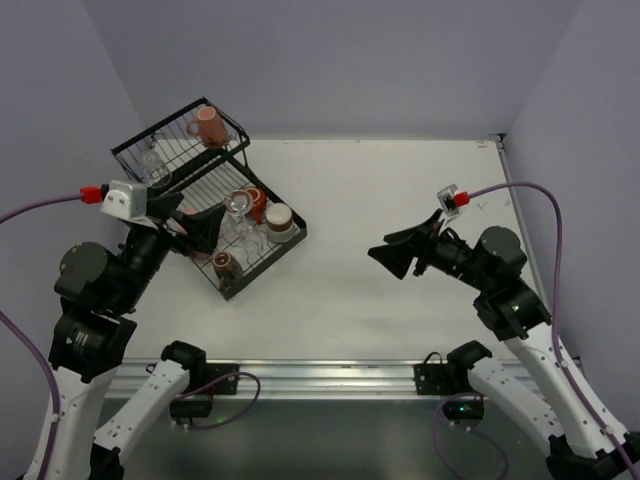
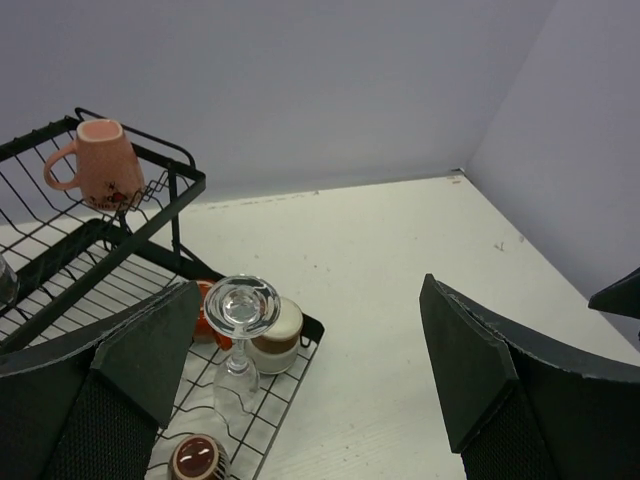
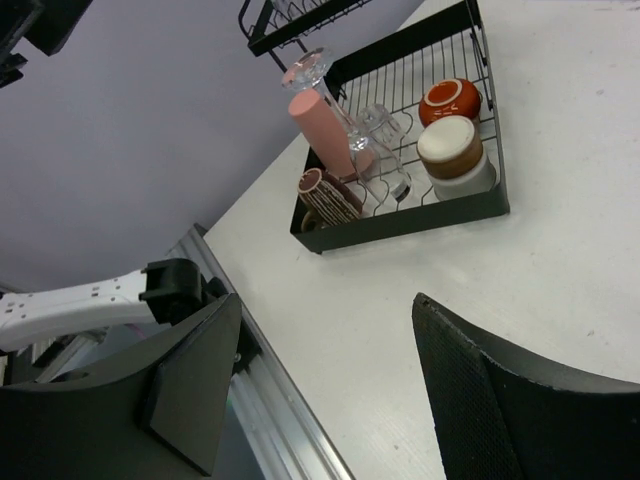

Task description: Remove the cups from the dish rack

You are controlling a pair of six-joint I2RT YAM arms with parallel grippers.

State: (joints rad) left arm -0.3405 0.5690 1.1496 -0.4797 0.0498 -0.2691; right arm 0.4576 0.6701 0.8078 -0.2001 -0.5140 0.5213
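Top view: dish rack (image 1: 190, 170) sits at the far-left corner of the worktop (image 1: 400, 190), pink mug (image 1: 208, 127) on its raised basket. Left end effector (image 1: 203, 233) released, over the rack's near end. Right end effector (image 1: 392, 256) released, just right of the worktop's middle.
Left wrist: inverted stemmed glass (image 2: 240, 305) in the tray.
Right wrist: salmon tumbler (image 3: 322, 130) and orange-red mug (image 3: 450, 100) in the tray.

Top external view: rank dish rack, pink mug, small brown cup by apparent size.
1. dish rack, by far
2. pink mug
3. brown cup
Mug and cup sit at different heights, so their order is unsure.
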